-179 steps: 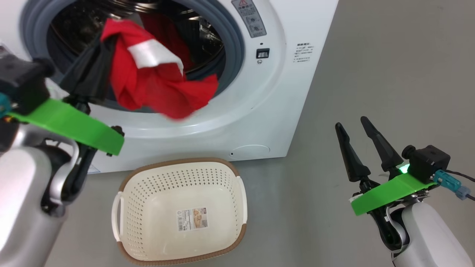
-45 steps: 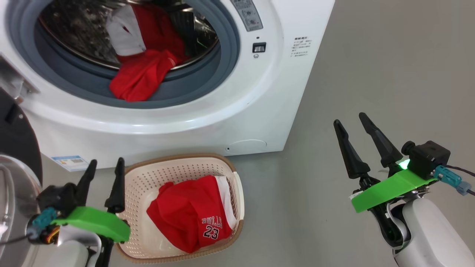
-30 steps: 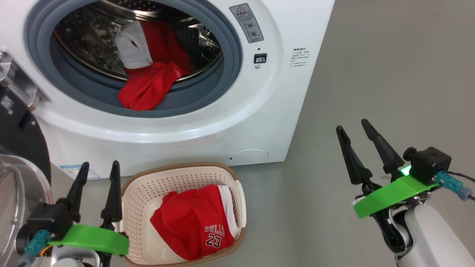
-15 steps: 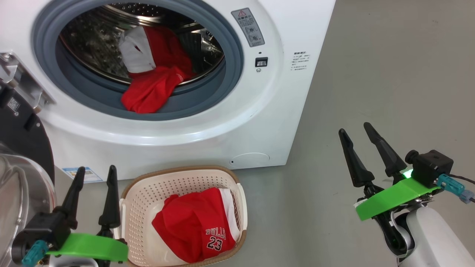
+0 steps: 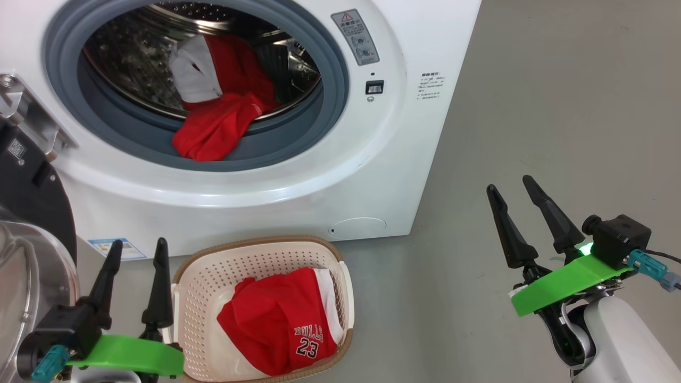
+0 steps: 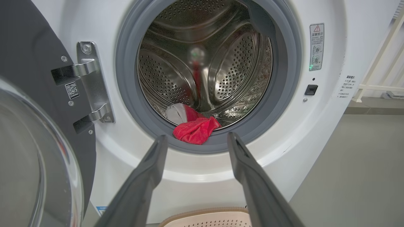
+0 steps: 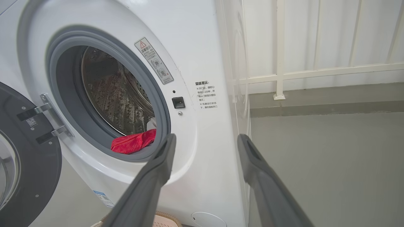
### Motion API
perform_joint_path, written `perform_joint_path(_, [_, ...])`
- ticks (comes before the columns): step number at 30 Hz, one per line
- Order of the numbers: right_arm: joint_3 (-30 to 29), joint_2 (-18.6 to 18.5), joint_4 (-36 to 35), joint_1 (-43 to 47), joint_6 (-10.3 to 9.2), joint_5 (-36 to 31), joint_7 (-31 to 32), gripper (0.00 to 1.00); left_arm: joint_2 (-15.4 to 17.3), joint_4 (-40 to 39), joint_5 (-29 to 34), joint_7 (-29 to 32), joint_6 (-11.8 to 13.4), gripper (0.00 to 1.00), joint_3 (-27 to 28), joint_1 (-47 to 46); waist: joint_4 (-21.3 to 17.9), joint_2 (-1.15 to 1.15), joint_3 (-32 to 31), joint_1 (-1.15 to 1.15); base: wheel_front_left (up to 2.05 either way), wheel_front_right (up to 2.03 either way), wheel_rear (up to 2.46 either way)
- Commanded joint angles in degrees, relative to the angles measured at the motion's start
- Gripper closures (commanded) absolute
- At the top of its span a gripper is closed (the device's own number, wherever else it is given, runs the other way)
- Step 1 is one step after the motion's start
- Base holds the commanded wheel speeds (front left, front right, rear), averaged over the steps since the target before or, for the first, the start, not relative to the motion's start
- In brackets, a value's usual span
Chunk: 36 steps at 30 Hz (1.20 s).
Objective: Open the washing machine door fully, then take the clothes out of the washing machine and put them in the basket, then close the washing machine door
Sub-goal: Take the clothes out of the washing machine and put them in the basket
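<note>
The white washing machine (image 5: 372, 159) stands with its black door (image 5: 26, 181) swung open to the left. One red garment with white trim (image 5: 213, 127) lies in the steel drum and spills over the grey seal; the left wrist view shows this garment (image 6: 195, 130) too. A second red garment printed with 23 (image 5: 276, 324) lies in the cream basket (image 5: 255, 246) on the floor below the opening. My left gripper (image 5: 138, 243) is open and empty just left of the basket, pointing at the drum. My right gripper (image 5: 509, 183) is open and empty, well to the right of the machine.
The door's bulging glass bowl (image 5: 26, 276) sits close beside my left arm. Grey floor (image 5: 532, 106) stretches to the right of the machine. A white railing (image 7: 315, 72) runs behind it.
Six seconds ago my left gripper held a red garment at the drum mouth; that garment now lies in the basket and the gripper is open. Over the last second only the camera shifted slightly.
</note>
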Motion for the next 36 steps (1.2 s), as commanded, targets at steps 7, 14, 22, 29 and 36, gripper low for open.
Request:
perform_joint_path(7, [1.00,-0.33,-1.49,0.25,0.09,0.06,-0.68,0.00,1.39,-1.12,0.04,-0.53,0.16,0.00,2.35,-1.35,-0.11,0.00,0.32,0.00,0.00,0.00,0.00])
perform_joint_path(14, [0.96,-0.35,-1.64,0.11,0.09,0.06,-0.68,0.00,1.05,-0.49,0.06,-0.53,-0.20,0.00,2.47,-1.89,-0.28,0.00,0.99,0.00,0.00,0.00,0.00])
perform_joint_path(22, [1.12,-0.22,-1.87,-0.26,0.09,-0.07,-0.68,0.00,1.34,0.11,0.39,-0.32,-0.59,0.00,2.12,-3.37,-0.84,0.00,2.34,0.00,0.00,0.00,0.00])
perform_joint_path(29, [1.27,0.12,-2.01,-0.78,0.09,-0.10,-0.68,0.00,2.21,0.63,0.84,0.59,-0.98,0.00,1.78,-5.91,-1.68,0.00,3.83,0.00,0.00,0.00,0.00])
perform_joint_path(36, [1.29,0.45,-2.17,-1.26,0.09,-0.14,-0.68,0.00,2.74,3.40,0.83,1.97,-2.04,0.00,1.17,-9.99,-2.74,0.00,5.10,0.00,0.00,0.00,0.00])
